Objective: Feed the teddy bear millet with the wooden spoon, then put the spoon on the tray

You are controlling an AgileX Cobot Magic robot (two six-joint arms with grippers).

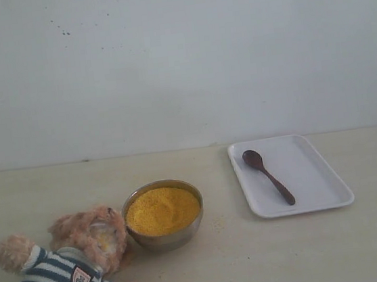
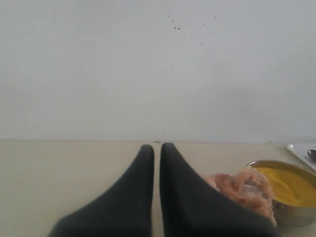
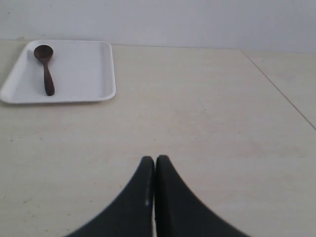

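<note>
The teddy bear point(image 1: 67, 267) lies on its back at the front left of the table, its head against a metal bowl point(image 1: 166, 240) heaped with yellow millet point(image 1: 162, 210). Yellow grains cling to the bear's face. The dark wooden spoon point(image 1: 267, 175) lies on the white tray point(image 1: 317, 194) at the right, also seen as the spoon point(image 3: 45, 69) on the tray point(image 3: 94, 74). Neither arm shows in the exterior view. My left gripper point(image 2: 156, 146) is shut and empty, with the bear point(image 2: 244, 190) and the millet point(image 2: 291, 185) off to one side of it. My right gripper point(image 3: 155, 158) is shut and empty above bare table, well away from the tray.
A pale wall point(image 1: 179, 60) rises behind the table. A seam in the tabletop point(image 3: 279, 84) runs past the right gripper's side.
</note>
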